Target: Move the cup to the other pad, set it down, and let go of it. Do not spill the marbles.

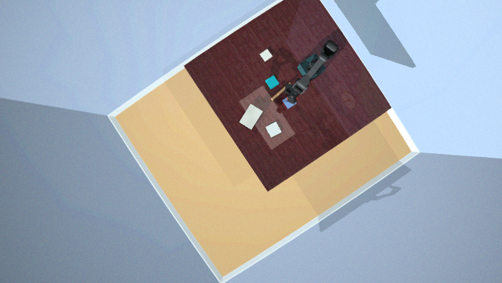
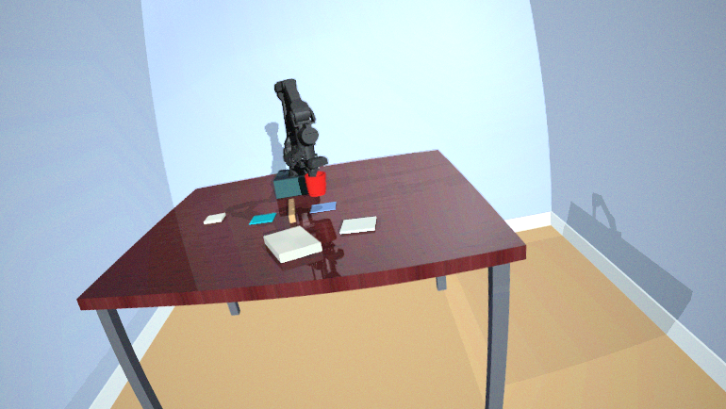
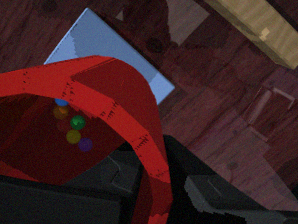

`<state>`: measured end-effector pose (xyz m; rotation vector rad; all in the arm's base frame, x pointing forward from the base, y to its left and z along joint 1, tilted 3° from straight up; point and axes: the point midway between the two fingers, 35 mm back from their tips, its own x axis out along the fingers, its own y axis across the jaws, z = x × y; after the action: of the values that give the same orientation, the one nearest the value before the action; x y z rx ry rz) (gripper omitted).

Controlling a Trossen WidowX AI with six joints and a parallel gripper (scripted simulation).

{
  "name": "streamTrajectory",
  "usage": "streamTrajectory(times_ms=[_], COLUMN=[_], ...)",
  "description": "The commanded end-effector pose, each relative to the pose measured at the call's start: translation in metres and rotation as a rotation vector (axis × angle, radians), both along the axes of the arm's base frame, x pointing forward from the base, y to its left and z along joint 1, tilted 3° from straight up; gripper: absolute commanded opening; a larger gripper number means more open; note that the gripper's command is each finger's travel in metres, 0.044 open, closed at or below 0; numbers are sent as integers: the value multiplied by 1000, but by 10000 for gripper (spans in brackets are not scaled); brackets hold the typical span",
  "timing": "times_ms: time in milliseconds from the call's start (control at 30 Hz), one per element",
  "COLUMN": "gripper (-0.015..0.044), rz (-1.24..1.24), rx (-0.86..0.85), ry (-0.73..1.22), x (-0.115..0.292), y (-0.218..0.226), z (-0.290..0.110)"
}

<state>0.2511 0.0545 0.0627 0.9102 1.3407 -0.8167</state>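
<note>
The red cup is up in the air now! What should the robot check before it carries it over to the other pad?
1. Grip: the claw is shut on the red cup. Ok.
2. Cup off the table: it hangs above the light blue pad, not touching it. Ok.
3. Marbles: the marbles sit at the bottom of the cup in the wrist view; none show on the table. Ok.
4. Cup upright: it looks straight in the exterior view. Ok.
5. Way across: the tan wooden block stands between the light blue pad and the teal pad. Whether the cup is high enough to pass over it: cannot tell.
6. Landing spot: nothing sits on the teal pad. Ok.
</note>
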Motion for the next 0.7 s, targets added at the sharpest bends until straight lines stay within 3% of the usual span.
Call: streamTrajectory(times_ms=[0,667], gripper=[0,0], rz=[4,2], rx=[1,-4], ry=[-6,-7], x=[1,2], y=[-6,-43], z=[1,0])
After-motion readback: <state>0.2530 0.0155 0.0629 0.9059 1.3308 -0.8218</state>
